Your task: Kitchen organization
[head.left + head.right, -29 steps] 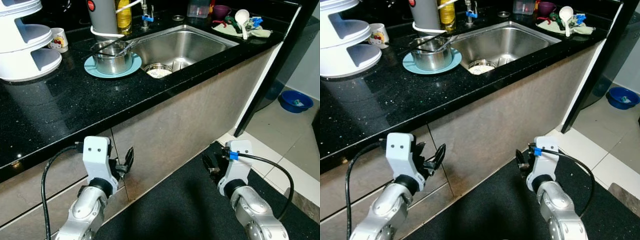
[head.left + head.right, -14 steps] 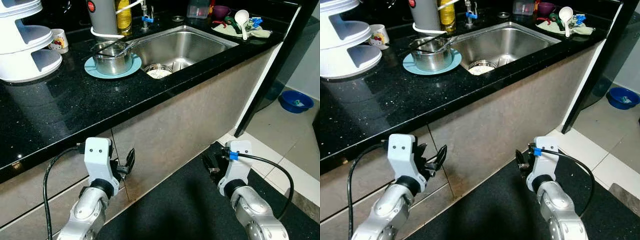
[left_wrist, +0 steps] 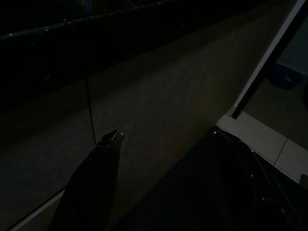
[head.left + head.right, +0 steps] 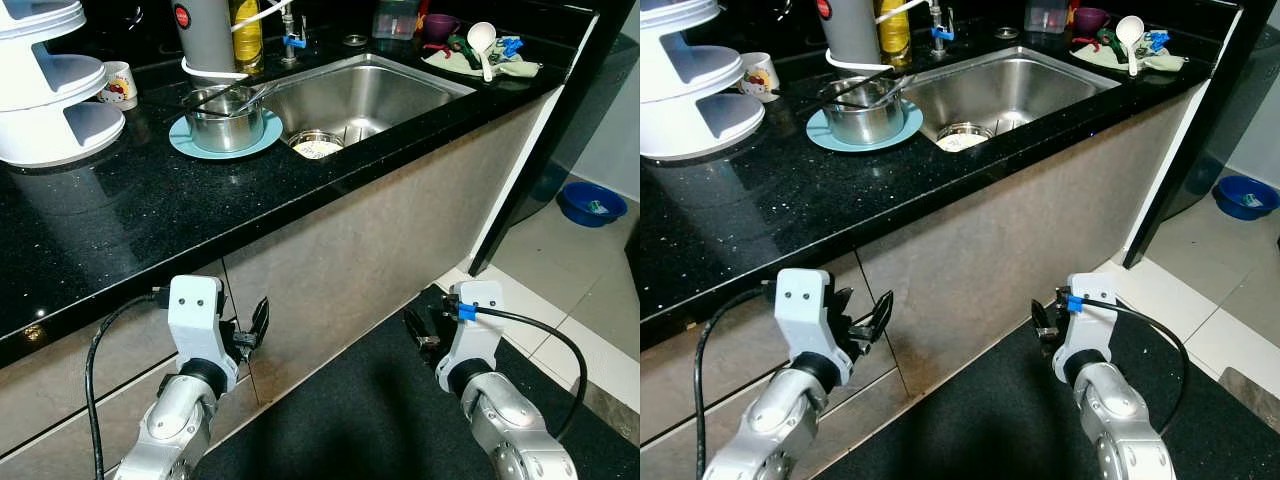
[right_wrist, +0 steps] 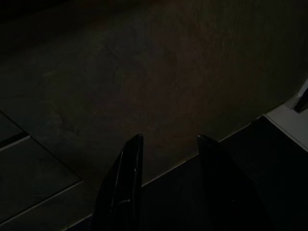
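Hanging low before cabinet front (image 4: 380,250), left pincer (image 4: 258,322) parted, right pincer (image 5: 166,144) parted

Very dark. One black finger (image 3: 94,185) of the left pincer rises from the lower left of the frame, before a brownish cabinet front (image 3: 159,115). A black tabletop edge (image 3: 72,33) crosses the top; pale floor tiles (image 3: 255,137) lie at right.

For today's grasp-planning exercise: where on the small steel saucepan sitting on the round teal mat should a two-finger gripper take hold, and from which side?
Grip the small steel saucepan by its long handle, which juts from the rim toward the steel sink. Come from above on the sink side, fingers closing across the handle. The body looks too wide, and utensils lie across its open top on the round teal mat.
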Controlling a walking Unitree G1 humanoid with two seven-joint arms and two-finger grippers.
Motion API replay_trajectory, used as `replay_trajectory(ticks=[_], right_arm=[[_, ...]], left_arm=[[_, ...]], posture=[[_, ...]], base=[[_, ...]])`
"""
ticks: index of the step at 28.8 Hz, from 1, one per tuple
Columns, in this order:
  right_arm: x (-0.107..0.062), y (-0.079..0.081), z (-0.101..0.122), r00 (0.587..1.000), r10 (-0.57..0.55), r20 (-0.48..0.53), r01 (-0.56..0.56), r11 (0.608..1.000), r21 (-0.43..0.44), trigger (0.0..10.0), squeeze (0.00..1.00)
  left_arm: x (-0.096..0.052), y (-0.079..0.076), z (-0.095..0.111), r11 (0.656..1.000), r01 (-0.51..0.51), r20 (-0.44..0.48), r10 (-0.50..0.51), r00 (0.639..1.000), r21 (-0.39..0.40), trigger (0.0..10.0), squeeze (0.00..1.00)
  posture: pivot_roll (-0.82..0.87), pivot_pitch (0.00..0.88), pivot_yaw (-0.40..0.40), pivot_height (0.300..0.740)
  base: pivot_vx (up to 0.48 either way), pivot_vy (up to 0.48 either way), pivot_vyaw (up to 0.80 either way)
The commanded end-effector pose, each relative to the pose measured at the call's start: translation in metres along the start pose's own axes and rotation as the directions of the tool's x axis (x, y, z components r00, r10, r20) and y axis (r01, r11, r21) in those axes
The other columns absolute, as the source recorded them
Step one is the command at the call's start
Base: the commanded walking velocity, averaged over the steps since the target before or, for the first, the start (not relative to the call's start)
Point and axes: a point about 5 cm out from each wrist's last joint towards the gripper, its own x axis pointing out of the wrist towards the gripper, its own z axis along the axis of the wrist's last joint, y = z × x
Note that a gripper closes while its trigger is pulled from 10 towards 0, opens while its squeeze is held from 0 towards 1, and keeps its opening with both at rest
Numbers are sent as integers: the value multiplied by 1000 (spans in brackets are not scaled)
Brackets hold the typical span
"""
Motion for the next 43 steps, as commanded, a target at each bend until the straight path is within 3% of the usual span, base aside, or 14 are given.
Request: replay_trajectory(ticks=[1,43], right_arm=[[0,-1,-2,1000,-9,-9,9,1000,8,10000,0],[2,1,-1,1000,-3,-9,4,1000,19,10000,0]], left_arm=[[-1,3,-3,1000,-21,-13,21,1000,5,10000,0],[0,5,-1,999,-34,-13,35,999,13,10000,0]], posture=[[-68,24,0,740],[-62,30,-6,740]], base=[[0,0,0],[0,0,0]])
